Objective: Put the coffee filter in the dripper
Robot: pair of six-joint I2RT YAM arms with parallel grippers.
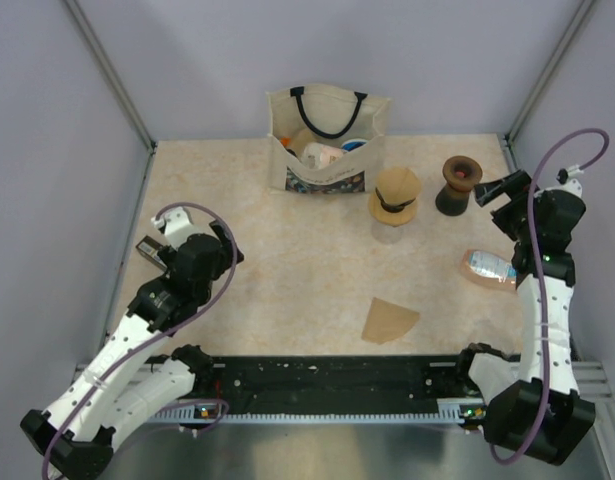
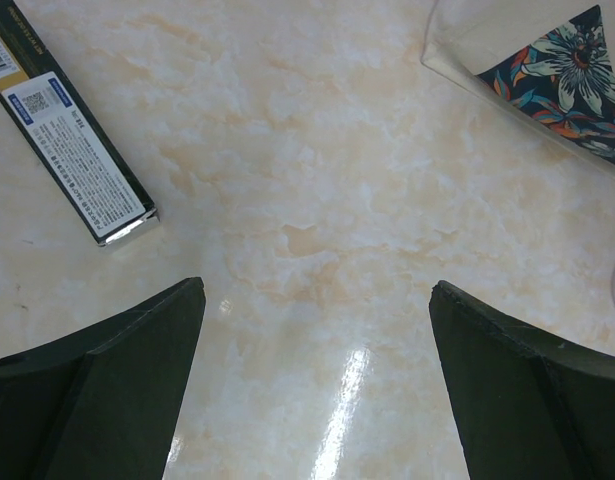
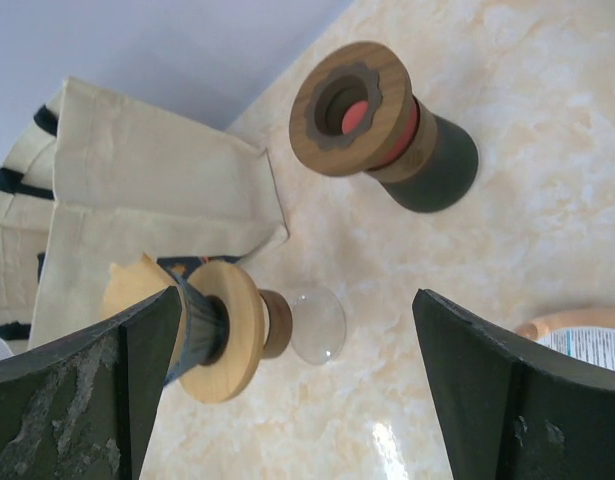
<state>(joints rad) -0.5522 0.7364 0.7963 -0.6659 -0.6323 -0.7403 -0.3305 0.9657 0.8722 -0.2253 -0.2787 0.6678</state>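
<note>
A flat light-brown coffee filter (image 1: 389, 320) lies on the table in front of the arms. The blue dripper (image 1: 395, 197) with its tan ring base stands on a clear glass cup at the back middle, and a tan paper cone (image 1: 397, 183) sits in its top. In the right wrist view the dripper (image 3: 199, 322) shows on the left with the paper edge (image 3: 127, 282) above it. My right gripper (image 1: 487, 192) (image 3: 297, 292) is open and empty, right of the grinder. My left gripper (image 1: 209, 243) (image 2: 317, 285) is open and empty over bare table at the left.
A dark brown grinder (image 1: 458, 183) (image 3: 387, 130) with a brown top stands right of the dripper. A cream tote bag (image 1: 327, 140) (image 2: 547, 70) stands at the back. A pink packet (image 1: 487, 268) lies at the right. A dark box (image 2: 72, 150) lies at the left.
</note>
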